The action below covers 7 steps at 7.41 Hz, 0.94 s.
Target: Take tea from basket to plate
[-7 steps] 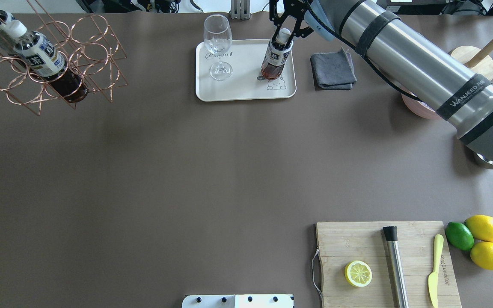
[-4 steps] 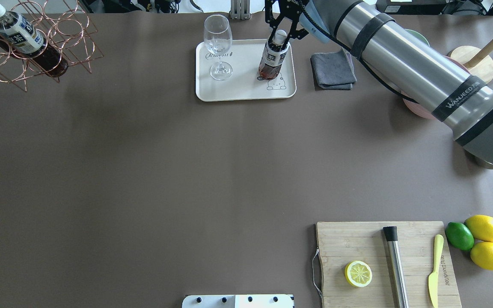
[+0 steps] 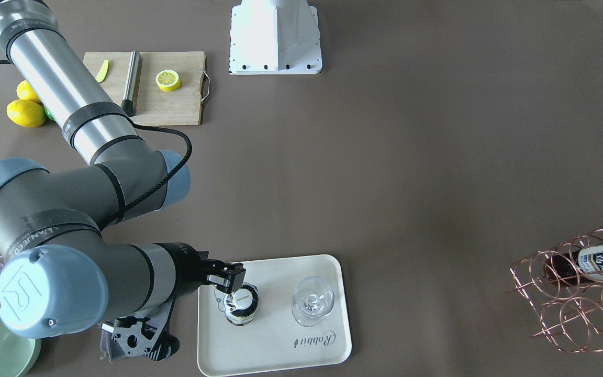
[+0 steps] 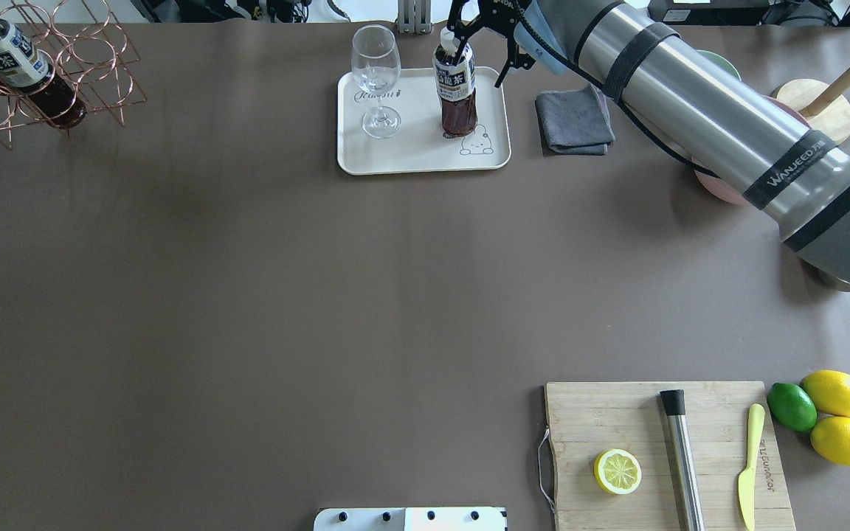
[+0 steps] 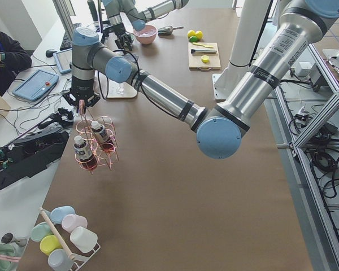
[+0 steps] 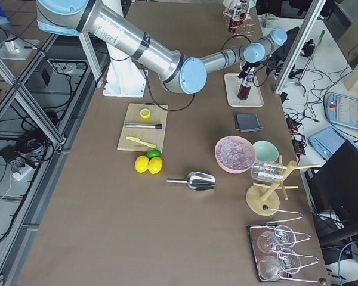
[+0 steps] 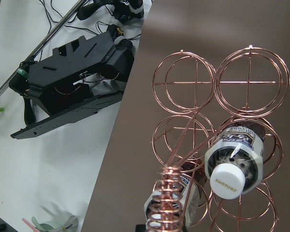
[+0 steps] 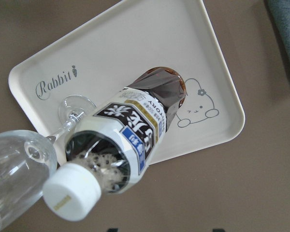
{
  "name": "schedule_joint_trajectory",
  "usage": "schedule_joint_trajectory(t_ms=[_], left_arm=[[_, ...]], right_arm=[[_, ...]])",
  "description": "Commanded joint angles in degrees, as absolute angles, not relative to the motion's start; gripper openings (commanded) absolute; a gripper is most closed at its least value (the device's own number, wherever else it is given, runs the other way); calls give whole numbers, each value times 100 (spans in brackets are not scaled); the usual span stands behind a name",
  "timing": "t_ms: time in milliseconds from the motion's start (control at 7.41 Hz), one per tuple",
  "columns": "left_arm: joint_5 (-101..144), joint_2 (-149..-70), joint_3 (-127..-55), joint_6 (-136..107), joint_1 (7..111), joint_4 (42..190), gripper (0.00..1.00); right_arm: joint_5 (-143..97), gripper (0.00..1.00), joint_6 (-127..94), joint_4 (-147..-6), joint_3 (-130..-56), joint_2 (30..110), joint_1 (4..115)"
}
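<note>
We see the tea standing upright on the plate, its base just behind the bear drawing. A glass stands beside it on the same plate, the two apart. The right gripper hangs level with the tea's neck, its jaws spread wide and nothing held between them. One finger sits just beside the white cap, and we cannot tell whether it touches. In the right wrist view we look down along the tea's label to its dark base on the cream surface, with the cap off to the lower left rather than centred. A folded grey cloth lies on the counter just right of the plate. Well apart, at the counter's far left corner, the basket hangs tilted under the left gripper, which is clenched on the top of its wire handle. In the left wrist view the handle's coiled end rises to the bottom edge of the picture. Two more bottles sit in the basket's rings, caps pointing up toward that camera. On the robot's right side, near its base, a board carries a lemon half.
</note>
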State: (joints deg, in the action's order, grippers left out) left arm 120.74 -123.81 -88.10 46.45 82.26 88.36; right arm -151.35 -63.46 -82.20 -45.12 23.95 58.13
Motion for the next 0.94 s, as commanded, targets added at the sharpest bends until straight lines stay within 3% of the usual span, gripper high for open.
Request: schedule_joint_trajectory(t_ms=[0,405,809], left_arm=[[12067,-12437,-8483,4841,8200,9287,0],[12059,-12532,-8420,5238,8165,9369,0],[11997,-12762,-7974,5344,8007,9735,0]], right_arm=[[-15135,72,-6346,-8218,-4535,2391,5818],[-15039,74,-6424,-8305,-4929,2452,5696],[-14731,80,-6346,-8795,-6209,3197,5677]])
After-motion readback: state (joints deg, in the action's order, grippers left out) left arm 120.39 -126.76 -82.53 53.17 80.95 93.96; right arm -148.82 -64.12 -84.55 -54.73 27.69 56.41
